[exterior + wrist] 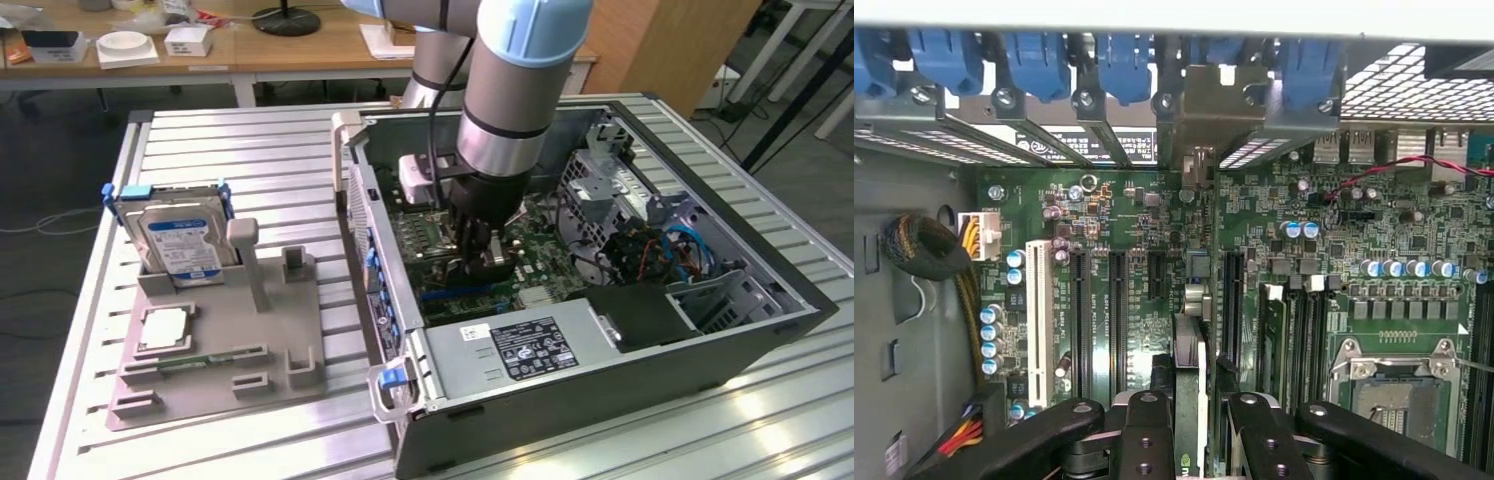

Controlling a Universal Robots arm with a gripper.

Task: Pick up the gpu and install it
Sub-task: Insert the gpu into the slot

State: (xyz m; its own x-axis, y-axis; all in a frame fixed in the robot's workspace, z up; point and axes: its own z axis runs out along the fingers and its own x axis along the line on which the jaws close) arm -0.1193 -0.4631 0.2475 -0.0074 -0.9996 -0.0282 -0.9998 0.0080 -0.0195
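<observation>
My gripper (483, 248) is deep inside the open computer case (747, 330), low over the motherboard (541, 262). In the wrist view the gripper (1194, 425) is shut on the gpu (1190, 345), a thin card seen edge-on between the two black fingers (1144, 425). The card runs from the fingers toward the case's rear wall, where a metal bracket (1204, 110) stands in line with it among the blue slot clips (1124, 60). It stands upright over the motherboard (1134, 250) between two black expansion slots (1116, 310). Whether its edge sits in a slot I cannot tell.
Outside the case, on the exterior view's left, a grey fixture tray (267, 385) holds a silver blue-labelled hard drive (180, 245), a processor (163, 328) and a green memory stick (200, 362). The power supply (534, 345), drive cage (614, 185) and cables (674, 250) crowd the case.
</observation>
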